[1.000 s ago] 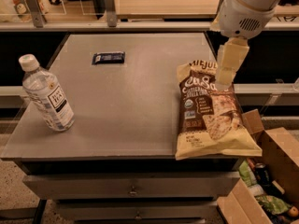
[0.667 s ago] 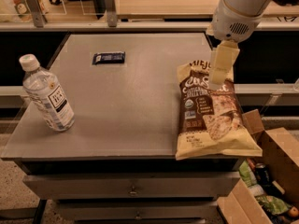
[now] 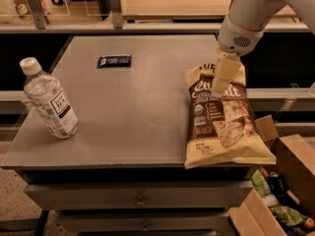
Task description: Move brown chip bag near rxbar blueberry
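The brown chip bag [image 3: 221, 119] lies flat at the right side of the grey table [image 3: 138, 112], its lower end at the front right corner. It is dark brown with pale yellow edges and white lettering. The rxbar blueberry [image 3: 114, 60], a small dark navy bar, lies at the back of the table, left of centre and well apart from the bag. My gripper [image 3: 222, 80] hangs from the white arm over the upper part of the bag, its pale fingers pointing down at it.
A clear water bottle [image 3: 49, 100] with a white cap stands upright at the left side of the table. An open cardboard box [image 3: 288, 181] with items stands on the floor at the right. Drawers sit under the tabletop, a shelf behind it.
My gripper has moved left and down, from above the bag's top right corner to over its upper middle. The bag, the bar and the bottle have not moved.
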Controlling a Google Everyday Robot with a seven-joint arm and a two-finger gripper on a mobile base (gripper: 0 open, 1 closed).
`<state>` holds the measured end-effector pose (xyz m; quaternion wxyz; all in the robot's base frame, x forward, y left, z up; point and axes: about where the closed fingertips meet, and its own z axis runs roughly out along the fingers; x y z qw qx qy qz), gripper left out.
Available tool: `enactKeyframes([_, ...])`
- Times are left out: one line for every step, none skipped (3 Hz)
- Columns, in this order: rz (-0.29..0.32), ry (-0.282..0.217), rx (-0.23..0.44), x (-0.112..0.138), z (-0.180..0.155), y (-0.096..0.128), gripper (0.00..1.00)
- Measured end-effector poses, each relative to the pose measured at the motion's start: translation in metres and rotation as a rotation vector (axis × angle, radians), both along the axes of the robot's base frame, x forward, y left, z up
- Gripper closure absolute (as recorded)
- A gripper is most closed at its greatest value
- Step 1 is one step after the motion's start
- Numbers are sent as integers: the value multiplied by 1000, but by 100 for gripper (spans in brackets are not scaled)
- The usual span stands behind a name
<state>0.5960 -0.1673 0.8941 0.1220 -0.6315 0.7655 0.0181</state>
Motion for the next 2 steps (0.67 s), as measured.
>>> enactKeyframes([-21,27,7,2,-17,-6,41])
enactKeyframes([-41,44,13,0,-27,-13,65])
